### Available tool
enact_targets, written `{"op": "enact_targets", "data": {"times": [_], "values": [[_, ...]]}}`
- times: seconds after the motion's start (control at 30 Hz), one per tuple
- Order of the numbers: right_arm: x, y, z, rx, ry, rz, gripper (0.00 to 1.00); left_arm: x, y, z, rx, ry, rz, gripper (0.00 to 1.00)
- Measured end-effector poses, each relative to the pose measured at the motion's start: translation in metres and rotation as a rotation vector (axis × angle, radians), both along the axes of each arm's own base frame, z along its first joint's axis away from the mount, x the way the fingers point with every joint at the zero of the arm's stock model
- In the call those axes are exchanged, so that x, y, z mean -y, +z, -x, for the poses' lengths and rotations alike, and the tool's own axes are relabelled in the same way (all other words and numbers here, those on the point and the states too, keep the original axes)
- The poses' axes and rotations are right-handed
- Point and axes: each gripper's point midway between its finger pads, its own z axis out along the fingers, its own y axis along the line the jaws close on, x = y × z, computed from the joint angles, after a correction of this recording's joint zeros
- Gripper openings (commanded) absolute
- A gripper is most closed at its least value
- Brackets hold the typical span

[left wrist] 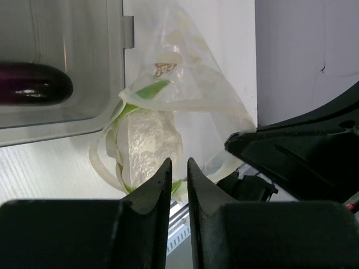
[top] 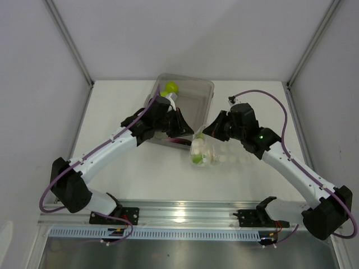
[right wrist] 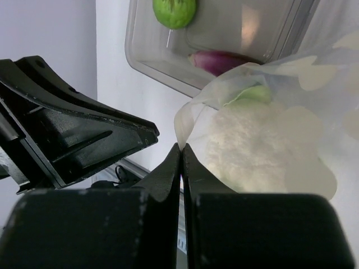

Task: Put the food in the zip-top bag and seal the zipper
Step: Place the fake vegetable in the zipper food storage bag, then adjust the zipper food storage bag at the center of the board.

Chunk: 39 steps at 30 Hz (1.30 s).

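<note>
Pinching the clear crinkly plastic bag [right wrist: 314, 73] by its edge, the right tool [right wrist: 180, 148] props it beside the grey plastic tray [right wrist: 151, 56] so the white-and-green cauliflower piece [right wrist: 252, 140] can't slide out, with the left tool [left wrist: 179, 165] nearly closed, empty, alongside.

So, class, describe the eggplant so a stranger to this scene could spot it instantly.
Find the grey translucent tray at the table's far middle. Inside, by its near wall, beside the clear bag, lies the eggplant. It is the only long, glossy, dark purple piece; the tray's green fruit is round, the bagged cauliflower white.
</note>
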Motion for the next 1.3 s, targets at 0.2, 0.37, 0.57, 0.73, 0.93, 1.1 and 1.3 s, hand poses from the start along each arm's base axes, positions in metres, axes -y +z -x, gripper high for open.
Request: {"op": "enact_targets", "data": {"times": [0.2,0.37,0.57,0.73,0.93,1.1,1.3], "values": [[0.009,0.008,-0.004,0.009,-0.033,-0.022,0.00,-0.014,0.000,0.002,0.044,0.017,-0.043,0.25],[0.015,0.016,-0.002,0.023,-0.047,-0.038,0.00,-0.035,-0.012,0.021,0.090,0.007,-0.068,0.16],[0.017,0.025,0.003,0.036,-0.051,-0.063,0.00,-0.038,-0.043,0.034,0.071,-0.049,-0.098,0.01],[0.017,0.027,0.005,0.032,-0.053,-0.076,0.00,-0.014,-0.059,0.045,0.044,-0.144,-0.079,0.01],[0.015,0.029,0.007,0.013,-0.046,-0.098,0.00,0.028,-0.077,0.054,-0.036,-0.244,-0.041,0.01],[0.024,0.030,0.004,0.008,-0.076,-0.101,0.00,0.100,-0.023,0.068,0.019,-0.399,0.077,0.03],[0.042,0.038,0.008,0.019,-0.115,-0.107,0.00,0.093,0.006,0.057,0.095,-0.383,0.110,0.17]]}}
